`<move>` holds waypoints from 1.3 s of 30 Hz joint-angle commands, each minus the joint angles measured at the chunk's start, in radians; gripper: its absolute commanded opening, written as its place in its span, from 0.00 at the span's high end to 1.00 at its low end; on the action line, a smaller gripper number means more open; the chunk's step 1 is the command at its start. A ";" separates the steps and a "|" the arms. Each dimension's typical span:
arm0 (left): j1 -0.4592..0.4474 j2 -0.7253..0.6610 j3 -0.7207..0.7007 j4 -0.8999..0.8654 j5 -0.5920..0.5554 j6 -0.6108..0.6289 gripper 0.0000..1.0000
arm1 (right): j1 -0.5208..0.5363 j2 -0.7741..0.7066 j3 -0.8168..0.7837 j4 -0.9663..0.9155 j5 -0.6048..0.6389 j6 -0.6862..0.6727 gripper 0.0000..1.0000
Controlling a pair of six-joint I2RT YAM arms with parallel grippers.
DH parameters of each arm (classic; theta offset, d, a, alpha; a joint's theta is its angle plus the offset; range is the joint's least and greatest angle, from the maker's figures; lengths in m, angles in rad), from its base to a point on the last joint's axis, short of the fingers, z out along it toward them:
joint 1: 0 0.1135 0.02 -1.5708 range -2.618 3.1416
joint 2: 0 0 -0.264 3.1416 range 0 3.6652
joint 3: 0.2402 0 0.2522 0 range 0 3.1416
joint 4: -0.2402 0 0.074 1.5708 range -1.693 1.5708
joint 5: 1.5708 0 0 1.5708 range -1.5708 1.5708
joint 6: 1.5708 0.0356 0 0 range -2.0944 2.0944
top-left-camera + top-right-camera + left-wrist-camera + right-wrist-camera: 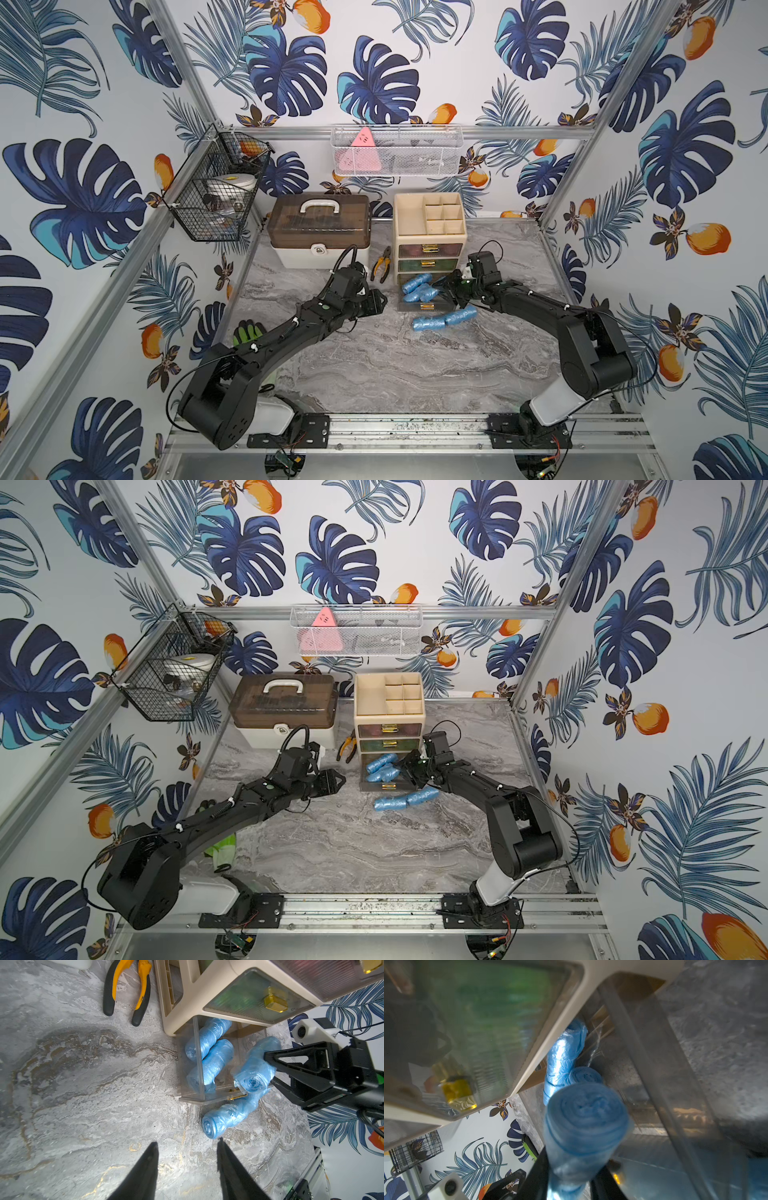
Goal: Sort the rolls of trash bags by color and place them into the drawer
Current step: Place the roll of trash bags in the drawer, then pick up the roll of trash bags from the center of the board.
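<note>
The right claw is pinching a blue roll of trash bags between its fingers and holding it tilted over the open bottom drawer of the beige organizer, with the roll's near end sitting just above the drawer's front wall. Two more blue rolls are lying side by side inside that clear drawer, toward its left side. In front of the drawer, two further blue rolls are lying end to end on the marble tabletop, close to the drawer's front. The drawer above, showing green through its front, is sitting closed, as is the pinkish one on top. The left claw is hovering over bare tabletop to the left of the drawer, its fingers standing apart with nothing between them. Yellow-handled pliers are lying just left of the organizer, near a brown-lidded case, and a green-and-black glove is lying partly hidden under the left arm.
</note>
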 commanded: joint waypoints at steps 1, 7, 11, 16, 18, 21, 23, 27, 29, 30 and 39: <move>0.002 -0.008 0.001 0.011 -0.005 0.009 0.50 | 0.004 0.013 0.002 0.057 -0.010 0.046 0.58; 0.002 -0.014 0.003 0.006 -0.006 0.010 0.50 | 0.006 -0.042 -0.033 0.027 -0.002 0.035 0.45; 0.002 -0.011 0.003 0.010 0.000 0.008 0.50 | 0.002 -0.111 -0.064 -0.007 0.013 0.014 0.44; 0.002 -0.022 0.005 0.001 -0.003 0.009 0.50 | -0.018 -0.195 -0.105 -0.086 0.057 -0.036 0.44; 0.002 -0.026 0.006 -0.001 -0.005 0.010 0.50 | -0.039 -0.223 -0.129 -0.099 0.053 -0.052 0.43; 0.001 -0.029 0.009 -0.003 -0.005 0.011 0.50 | -0.072 -0.269 -0.162 -0.136 0.059 -0.087 0.42; 0.002 -0.031 0.011 -0.005 -0.005 0.011 0.50 | -0.098 -0.303 -0.186 -0.167 0.068 -0.110 0.42; 0.002 -0.030 0.012 -0.001 -0.006 0.008 0.50 | -0.176 -0.337 -0.264 -0.168 0.036 -0.130 0.42; 0.003 -0.028 0.013 0.001 -0.007 0.008 0.50 | -0.202 -0.323 -0.290 -0.162 0.017 -0.134 0.42; 0.001 -0.024 0.015 0.001 -0.006 0.008 0.50 | -0.208 -0.311 -0.298 -0.155 0.009 -0.134 0.42; 0.003 -0.014 0.021 -0.002 -0.006 0.013 0.50 | -0.216 -0.184 -0.322 -0.048 -0.012 -0.098 0.35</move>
